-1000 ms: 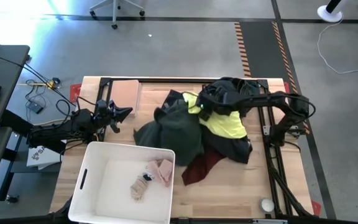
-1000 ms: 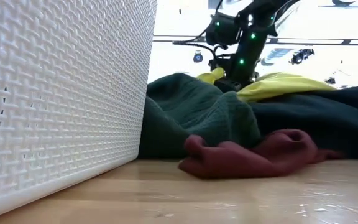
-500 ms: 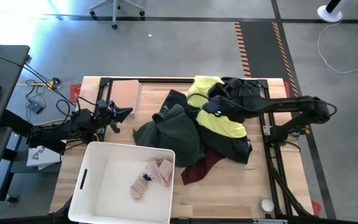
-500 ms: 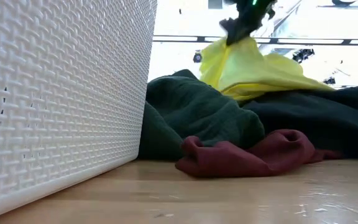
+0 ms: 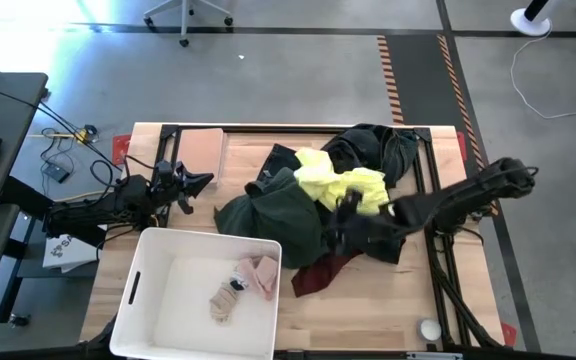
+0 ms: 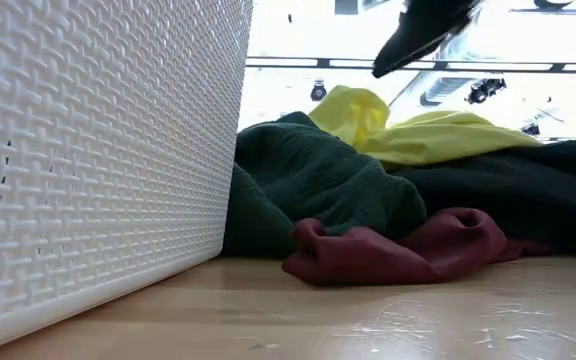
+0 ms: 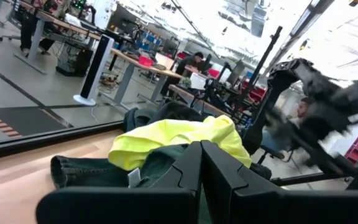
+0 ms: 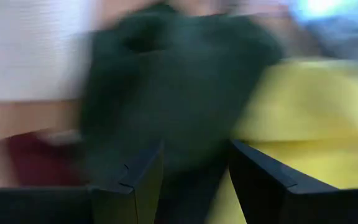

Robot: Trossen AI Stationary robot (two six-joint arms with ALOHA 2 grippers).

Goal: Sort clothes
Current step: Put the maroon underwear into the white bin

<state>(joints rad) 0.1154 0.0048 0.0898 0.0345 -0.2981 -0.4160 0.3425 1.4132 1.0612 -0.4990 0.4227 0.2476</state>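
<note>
Looking at a bench point(image 5: 368, 310) with a white basket point(image 5: 143, 270) at the near edge and most of the clothes heaped right beside it, on the right-arm side. Closest to the basket, a dark green garment point(image 5: 278, 210), pretty much touching its wall in the low view. Just past that, away from the basket, a bright yellow garment point(image 5: 343, 183) draped over the top of the heap, with a black garment point(image 5: 373, 150) bunched up even farther off. Sticking out at the foot of the heap near the basket's corner, a maroon garment point(image 5: 318, 270) lying flat on the wood. Inside the basket, a pale pink piece point(image 5: 263, 275) and small patterned socks point(image 5: 226, 298) next to it. Hanging over the heap, off the cloth: right jaws, spread apart, nothing between them. Parked beyond the basket's far wall, clear of the clothes: left jaws, pressed together and empty. Beyond the basket too, a tan flat board point(image 5: 203, 148).
</note>
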